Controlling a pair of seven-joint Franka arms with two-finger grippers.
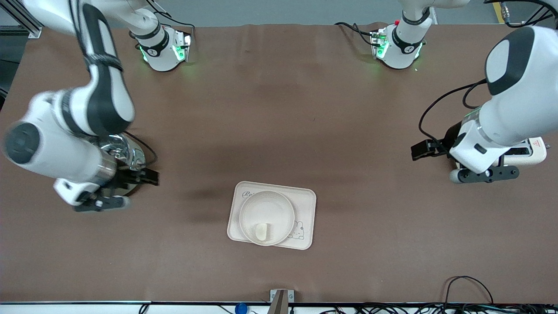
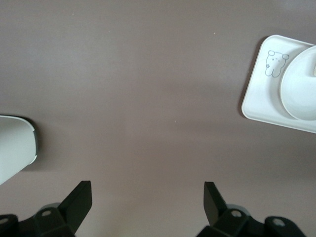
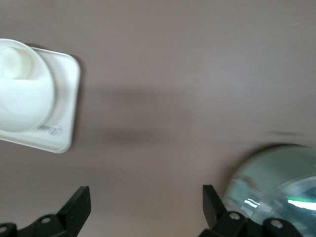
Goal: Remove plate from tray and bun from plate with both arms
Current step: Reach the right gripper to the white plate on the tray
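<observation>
1. The plate (image 1: pixel 267 217) sits on the rectangular tray (image 1: pixel 305 205), which lies on the brown worktop (image 1: pixel 279 109) about midway between the two arms' ends and in the half nearer the front camera.
2. The plate covers most of the tray; the rabbit drawing (image 1: pixel 298 230) shows on the bare strip of tray toward the left arm's end.
3. The bun (image 1: pixel 261 231) lies inside the plate, close to the part of the rim nearest the front camera.
4. In the left wrist view the tray (image 2: pixel 256 94) and plate (image 2: pixel 298 89) appear at the edge of the picture, well apart from the end effector.
5. The left end effector (image 1: pixel 425 149) hangs over bare worktop toward the left arm's end, beside a white appliance (image 1: pixel 534 152) partly hidden by the arm. Its fingers (image 2: pixel 79 200) are spread wide with nothing between them.
6. The right end effector (image 1: pixel 146 176) hangs at the right arm's end of the worktop, over the edge of a shiny metal pot (image 1: pixel 120 150). Its fingers (image 3: pixel 79 205) are likewise spread apart and hold nothing.
7. In the right wrist view the metal pot (image 3: pixel 276 182) shows just beside one finger, while the tray (image 3: pixel 61 108), the plate (image 3: pixel 24 89) and the bun (image 3: pixel 15 61) lie well apart from it.
</observation>
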